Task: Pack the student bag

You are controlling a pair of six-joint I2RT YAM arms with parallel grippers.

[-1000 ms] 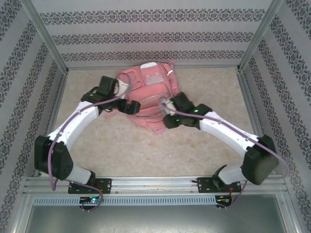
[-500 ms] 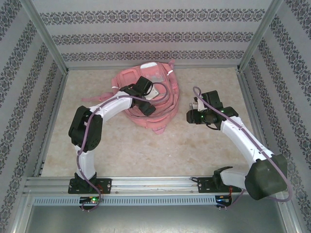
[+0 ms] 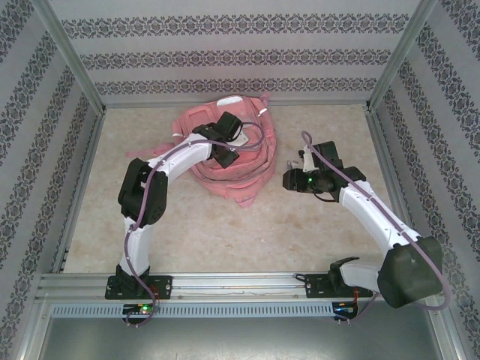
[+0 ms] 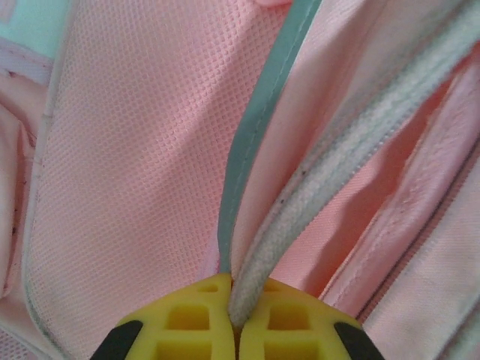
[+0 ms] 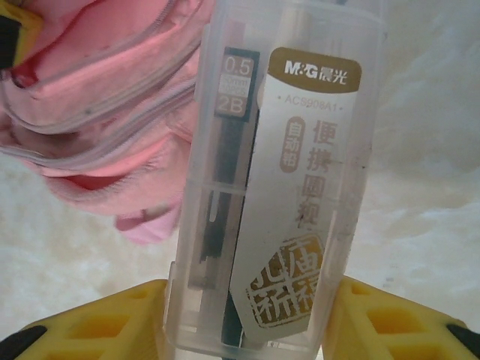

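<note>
**Lead case poised, bag edge pinched**

Nearest lies a bare stretch of bench [image 3: 225, 240] between the arm bases and the work. Beyond it on the right, the right fingers [image 5: 390, 326] are closed partway onto the lower end of a clear lead case [image 5: 277, 172] (its label reads 0.5, 2B). The case's free length points towards the student bag [image 3: 244, 184], near that bag's right edge. The bag lies slumped at the far centre of the bench.

Over it, the left fingers [image 4: 187, 322] are pinched fully together on a pale corded edge [image 4: 345, 157] and a teal strip [image 4: 274, 97] of the pink fabric. This is probably the rim of a pocket opening, though the close view is too tight to be sure. Held so, the rim would be lifted clear, giving the case a gap to enter.
</note>
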